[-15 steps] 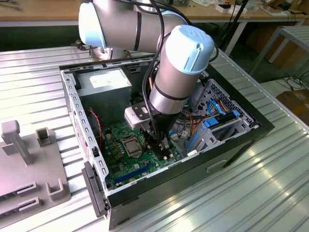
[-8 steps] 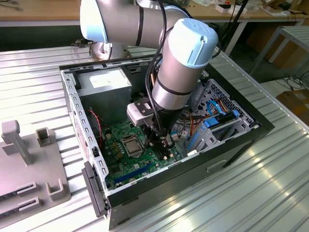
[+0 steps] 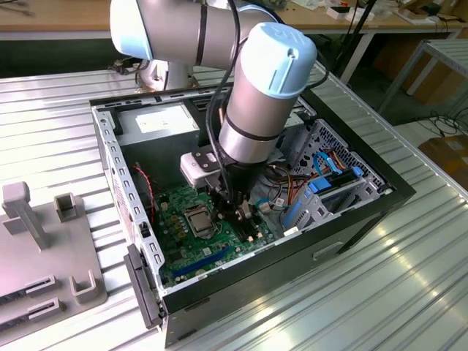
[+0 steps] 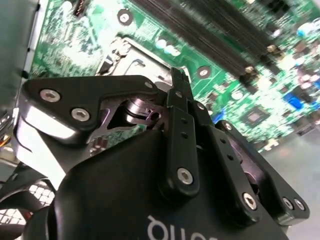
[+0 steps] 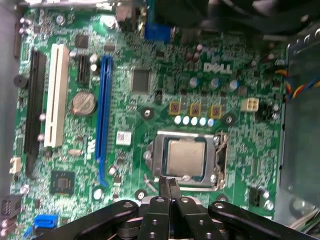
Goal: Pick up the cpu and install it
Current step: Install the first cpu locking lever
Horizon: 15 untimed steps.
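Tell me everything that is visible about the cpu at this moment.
The cpu is a small flat square chip with a dull silvery metal face. In the first wrist view it lies level inside the square metal-framed socket on the green board; the frame surrounds all four edges. The gripper, fingers together, sits just beside the socket's edge, not holding the chip. In the exterior view it is a pale square deep in the open computer case.

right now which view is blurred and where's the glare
Second wrist view: the green board behind is soft and washed out by bright light, while the tool close up is sharp. First wrist view: even light, cpu in its socket clear. Exterior view: glare streaks on the ribbed metal table.
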Each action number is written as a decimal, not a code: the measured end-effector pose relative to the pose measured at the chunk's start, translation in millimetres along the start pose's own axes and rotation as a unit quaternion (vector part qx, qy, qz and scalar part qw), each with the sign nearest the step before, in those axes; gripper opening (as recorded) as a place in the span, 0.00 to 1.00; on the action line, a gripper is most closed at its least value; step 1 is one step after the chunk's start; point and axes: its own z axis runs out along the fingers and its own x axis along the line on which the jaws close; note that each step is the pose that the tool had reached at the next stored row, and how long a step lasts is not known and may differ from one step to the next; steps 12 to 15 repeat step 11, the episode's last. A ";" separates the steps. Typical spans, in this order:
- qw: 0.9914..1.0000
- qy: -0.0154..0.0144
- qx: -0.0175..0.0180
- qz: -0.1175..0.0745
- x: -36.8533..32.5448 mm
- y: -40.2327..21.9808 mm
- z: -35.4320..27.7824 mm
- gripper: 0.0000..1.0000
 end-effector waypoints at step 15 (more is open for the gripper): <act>1.000 0.000 0.001 0.000 -4.7 10.2 0.6 0.11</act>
